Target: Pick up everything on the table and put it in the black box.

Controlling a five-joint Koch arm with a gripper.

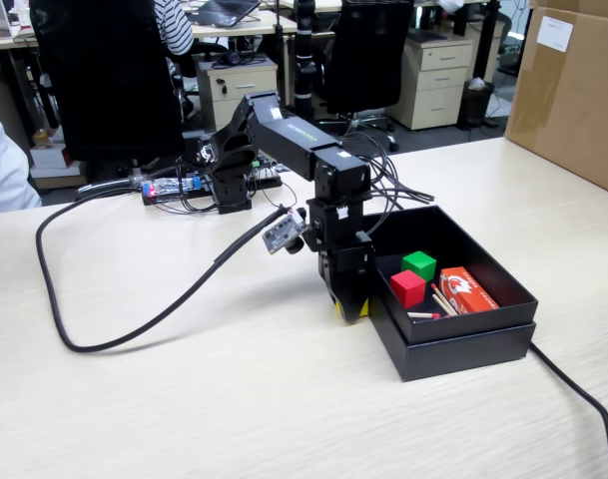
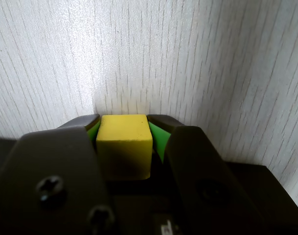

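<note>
The yellow cube sits between my gripper's two black jaws, whose green pads press on its sides. In the fixed view the gripper points straight down at the table, just left of the black box, with a bit of yellow cube showing at its tip. The cube rests on or just above the tabletop. Inside the box lie the green cube and the red cube.
A red-and-white matchbox with loose matches lies in the box. A thick black cable loops over the table at left, another runs off at right. A brown carton stands at the back right.
</note>
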